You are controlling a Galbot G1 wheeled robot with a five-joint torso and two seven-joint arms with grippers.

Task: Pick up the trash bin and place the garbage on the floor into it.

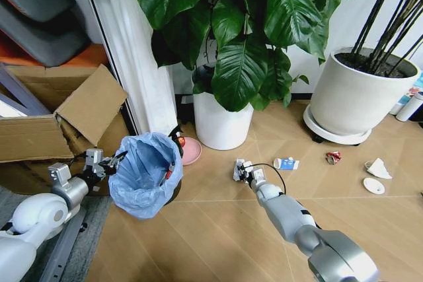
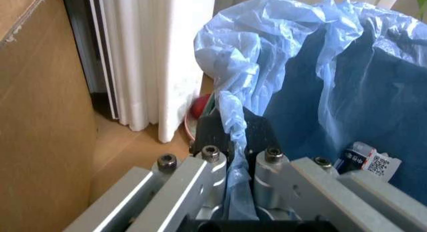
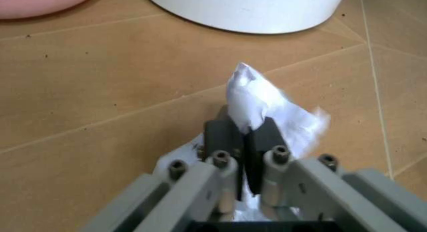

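Crinkly blue-lined trash bin [image 1: 144,175] in left gripper [image 2: 232,126], crumpled white paper [image 3: 263,107] in right gripper [image 3: 243,142]

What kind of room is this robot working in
Probably a home or office corner by a window, not a workshop: big potted plants in white pots, a white curtain and a chevron wood floor. An open cardboard box stands beside the trash bin.

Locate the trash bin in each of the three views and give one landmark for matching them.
Head view: the trash bin stands lower left, its rim pinched by the left gripper.
Left wrist view: its blue bag fills the upper right, fingers clamped on the rim.
Right wrist view: not in it.
Shared landmark: the pink dish beside the bin.
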